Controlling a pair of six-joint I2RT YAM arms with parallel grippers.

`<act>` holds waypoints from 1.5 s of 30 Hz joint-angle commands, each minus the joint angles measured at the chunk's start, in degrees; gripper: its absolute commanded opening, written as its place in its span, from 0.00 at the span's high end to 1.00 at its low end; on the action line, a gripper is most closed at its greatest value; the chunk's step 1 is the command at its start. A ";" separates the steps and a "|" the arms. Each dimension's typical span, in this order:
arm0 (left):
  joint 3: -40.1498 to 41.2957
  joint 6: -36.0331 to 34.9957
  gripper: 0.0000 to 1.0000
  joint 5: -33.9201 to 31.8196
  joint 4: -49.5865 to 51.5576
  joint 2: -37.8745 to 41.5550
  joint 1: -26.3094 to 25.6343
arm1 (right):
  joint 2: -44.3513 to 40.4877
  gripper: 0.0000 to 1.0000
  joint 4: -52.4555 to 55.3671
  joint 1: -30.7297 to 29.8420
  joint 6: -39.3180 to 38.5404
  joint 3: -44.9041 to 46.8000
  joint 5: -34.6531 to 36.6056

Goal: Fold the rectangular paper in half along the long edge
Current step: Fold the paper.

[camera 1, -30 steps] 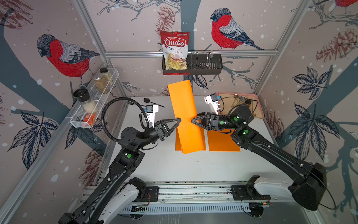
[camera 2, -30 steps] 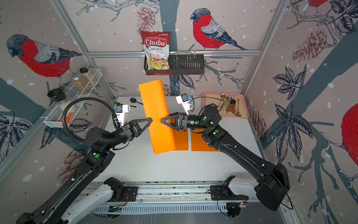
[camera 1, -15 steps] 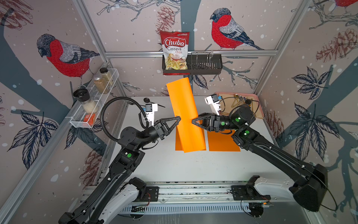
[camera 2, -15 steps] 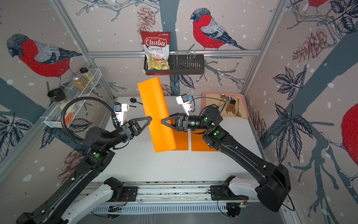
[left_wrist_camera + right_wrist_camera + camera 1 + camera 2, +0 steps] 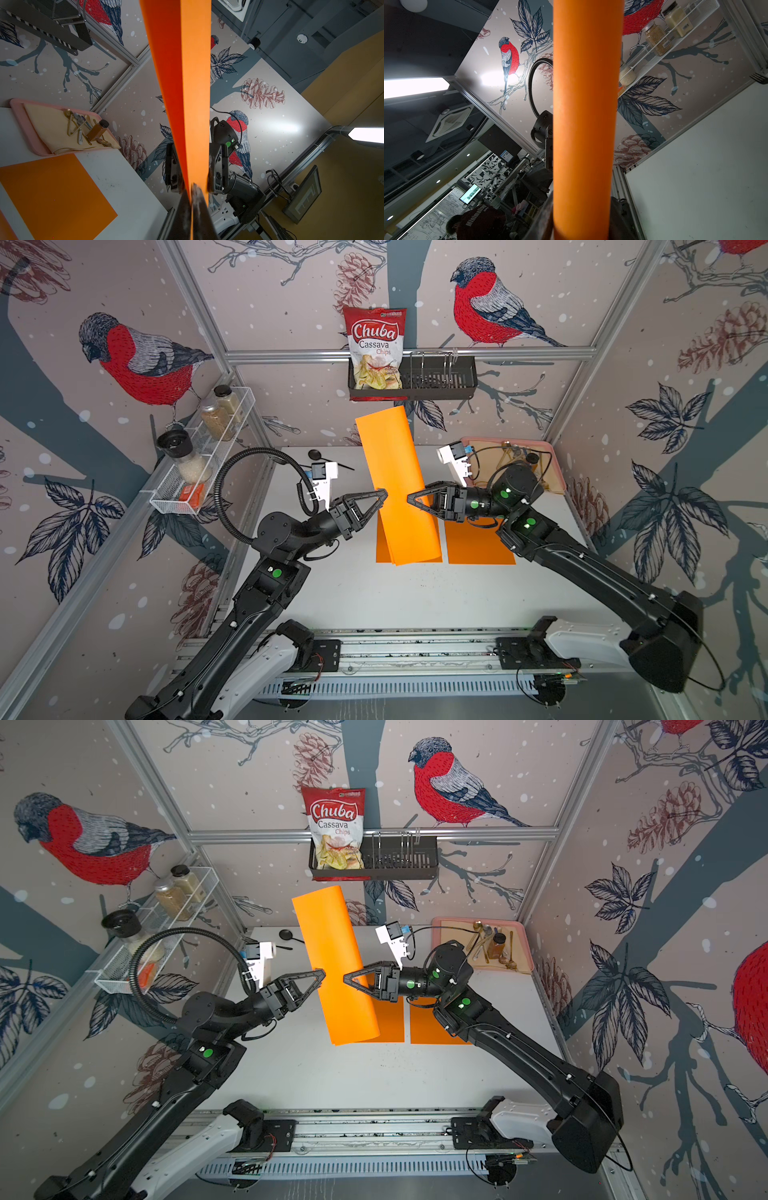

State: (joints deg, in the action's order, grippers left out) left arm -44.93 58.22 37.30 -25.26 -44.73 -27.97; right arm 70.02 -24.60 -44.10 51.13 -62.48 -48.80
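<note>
Right claw (image 5: 409, 498) jaws narrower than second ago, closing round paper's bend. Desk (image 5: 374, 597): two spare orange sheets (image 5: 478, 545) flat at middle. Orange paper (image 5: 390, 456) upright in air above desk middle, long edges brought together, bend rounded, no crease yet; fold looks about half done. Left claw (image 5: 384, 493) clamped on meeting edges. Right claw jaws apart, astride bend; contact unclear.

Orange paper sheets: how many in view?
3. The lifted sheet is pinched by the left gripper, with the right gripper straddling its fold. Two lie flat on the table: the left flat sheet, partly hidden behind the lifted one, and the right flat sheet.
</note>
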 commanded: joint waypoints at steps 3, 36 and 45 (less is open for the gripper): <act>-0.29 -0.12 0.90 0.15 -2.25 0.12 -0.06 | -0.14 0.68 0.49 -0.07 -1.72 -0.72 0.89; -0.15 -0.38 0.82 0.16 -0.95 0.23 -0.07 | 0.06 0.74 3.46 -0.55 -3.87 -1.64 2.12; -0.21 -0.21 1.00 0.55 -1.79 0.17 -0.03 | -0.06 0.68 3.96 -0.60 -4.16 -1.71 1.94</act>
State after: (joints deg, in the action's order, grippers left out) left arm -44.93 58.04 37.41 -24.80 -44.66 -27.97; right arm 70.08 -19.57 -44.64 47.72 -63.88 -46.65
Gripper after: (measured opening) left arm 0.054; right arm 0.311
